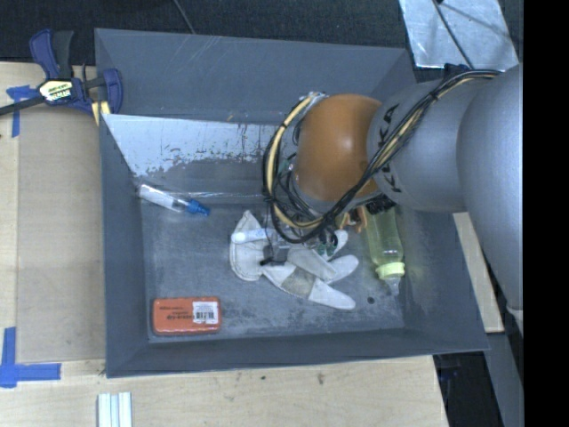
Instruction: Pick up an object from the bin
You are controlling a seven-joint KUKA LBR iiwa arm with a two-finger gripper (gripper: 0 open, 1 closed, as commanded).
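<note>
The pincer (pixel 270 258) hangs low at the white glove (pixel 311 281) at the middle of the bin (pixel 124 274), seemingly placed for a grasp there, though I cannot tell whether it is open or closed.

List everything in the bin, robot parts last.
block: one, orange with a white label, lower left
tube: one, clear with a blue tip, upper left
glove: one, white, middle
bottle: one, yellow-green, right side, beside the glove
bin: one, grey, holds all of these
gripper: one, dark, down at the white glove
arm: one, grey with an orange cover, from the right
</note>
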